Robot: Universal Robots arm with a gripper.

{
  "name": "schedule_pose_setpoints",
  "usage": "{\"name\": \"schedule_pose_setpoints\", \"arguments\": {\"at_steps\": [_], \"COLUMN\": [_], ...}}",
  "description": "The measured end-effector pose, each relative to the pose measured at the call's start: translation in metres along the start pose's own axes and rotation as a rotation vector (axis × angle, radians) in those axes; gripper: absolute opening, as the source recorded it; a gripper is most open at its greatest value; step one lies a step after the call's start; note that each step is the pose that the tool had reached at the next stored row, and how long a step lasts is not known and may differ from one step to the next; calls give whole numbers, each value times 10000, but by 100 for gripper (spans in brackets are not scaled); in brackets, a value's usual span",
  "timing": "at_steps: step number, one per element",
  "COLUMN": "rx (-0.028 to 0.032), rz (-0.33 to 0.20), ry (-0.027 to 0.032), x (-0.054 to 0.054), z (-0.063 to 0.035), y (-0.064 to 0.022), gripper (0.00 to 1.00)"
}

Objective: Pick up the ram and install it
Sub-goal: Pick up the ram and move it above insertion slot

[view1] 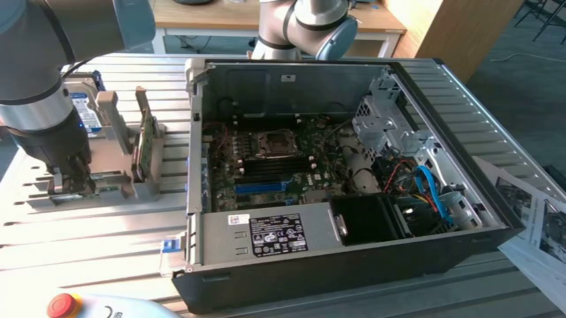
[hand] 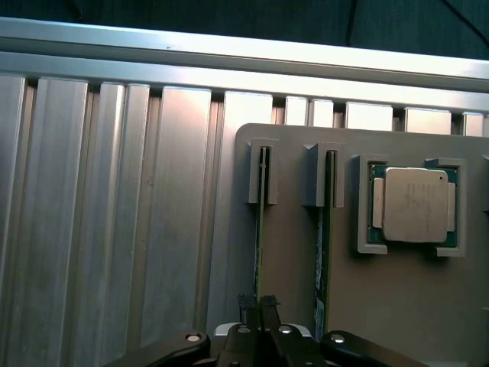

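We are gripping the ram, our gripper clenched on its edge, as it is standing in the holder.

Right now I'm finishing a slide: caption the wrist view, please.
Gripper closed on the ram standing on edge in a grey holder, second stick and processor alongside.

Slatted metal table, computer case (side open), grey parts holder, papers
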State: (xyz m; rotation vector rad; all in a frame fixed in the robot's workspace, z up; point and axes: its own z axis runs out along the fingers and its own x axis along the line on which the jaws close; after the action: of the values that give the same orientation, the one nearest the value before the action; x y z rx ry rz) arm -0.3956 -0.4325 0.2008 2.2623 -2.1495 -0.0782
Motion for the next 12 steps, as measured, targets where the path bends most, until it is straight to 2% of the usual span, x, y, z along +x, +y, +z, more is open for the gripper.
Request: {"name": "schedule_pose_setpoints", "arguments": {"at_steps": [12], "rx": [1], "rz": [0], "ry": [0], "x": [0], "z": [-1], "y": [0], "gripper": [12]}}
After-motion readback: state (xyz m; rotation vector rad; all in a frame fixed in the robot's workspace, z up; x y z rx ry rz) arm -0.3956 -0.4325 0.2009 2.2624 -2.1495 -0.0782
